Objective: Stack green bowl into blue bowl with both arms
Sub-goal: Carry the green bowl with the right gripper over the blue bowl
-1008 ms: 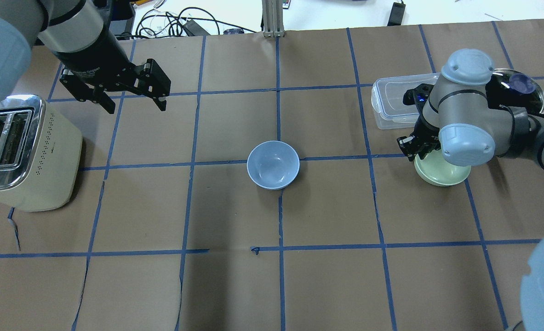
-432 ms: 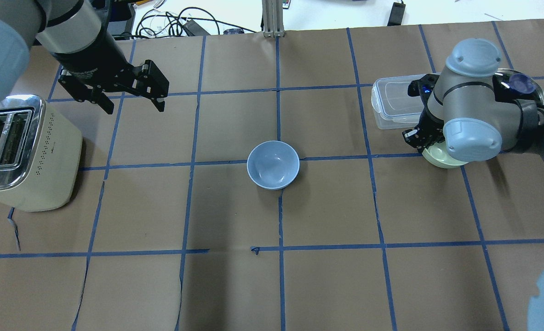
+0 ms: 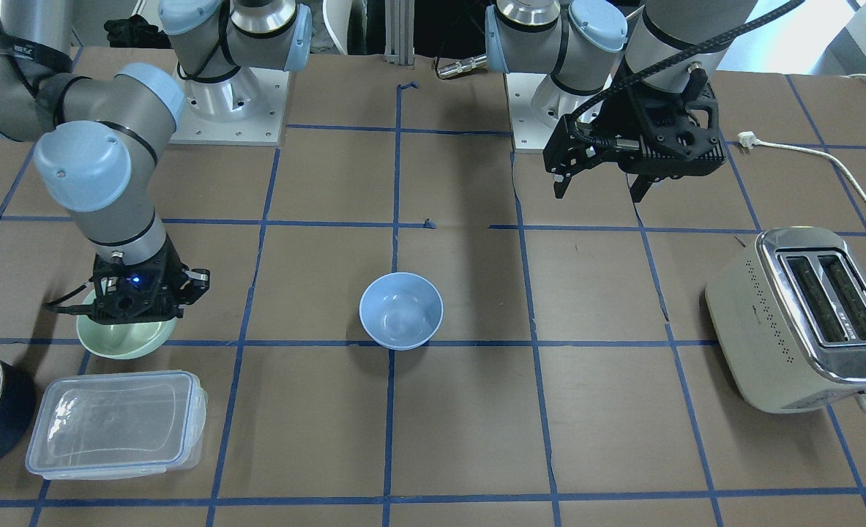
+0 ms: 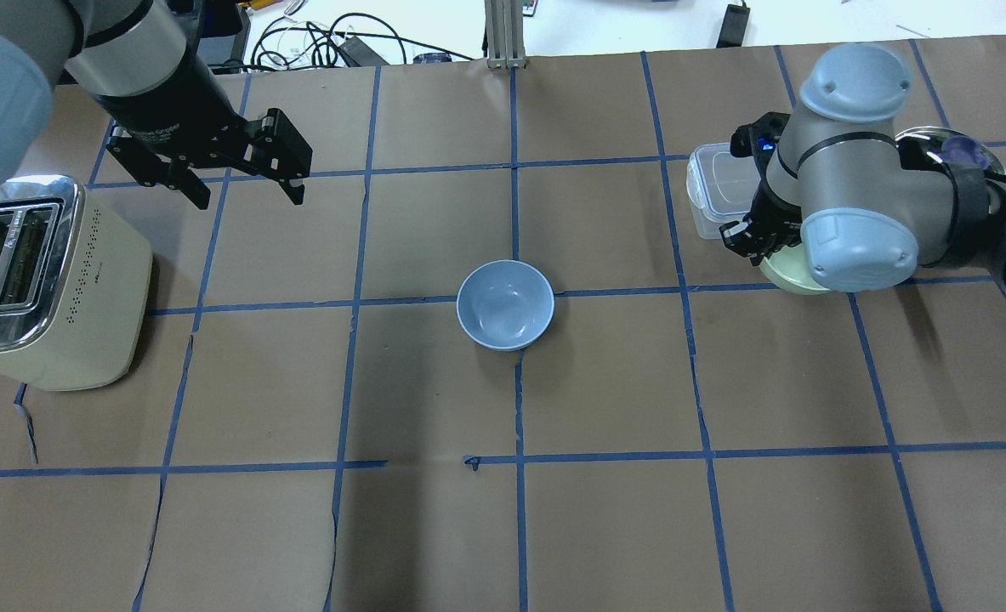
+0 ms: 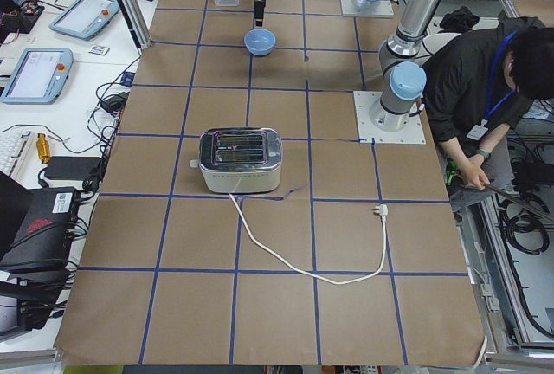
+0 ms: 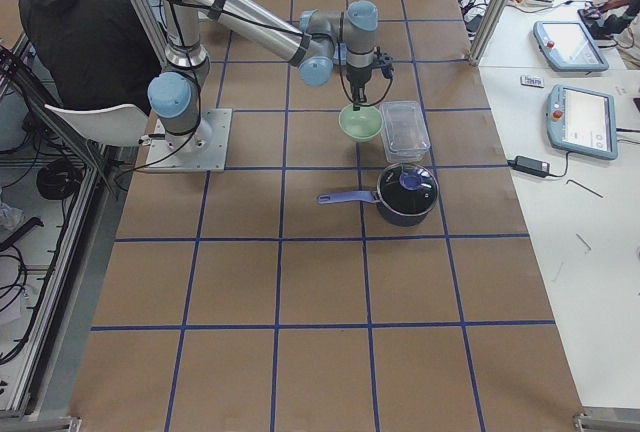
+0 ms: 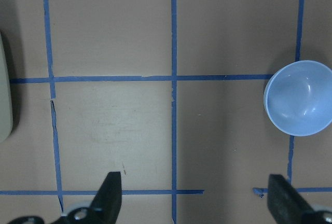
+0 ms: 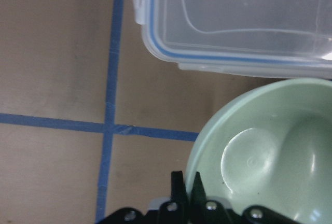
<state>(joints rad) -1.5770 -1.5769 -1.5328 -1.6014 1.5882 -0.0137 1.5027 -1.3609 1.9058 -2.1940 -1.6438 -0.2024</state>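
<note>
At the front view's left, the right fingers pinch the green bowl by its rim; upper right, the left fingers hang spread apart.

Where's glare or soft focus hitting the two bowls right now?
Left wrist view: blue bowl sharp, one small glare streak inside. Right wrist view: green bowl fills the corner, slightly soft, pale glints on its floor. Overhead view: green bowl mostly hidden behind the right arm; blue bowl evenly lit.
</note>
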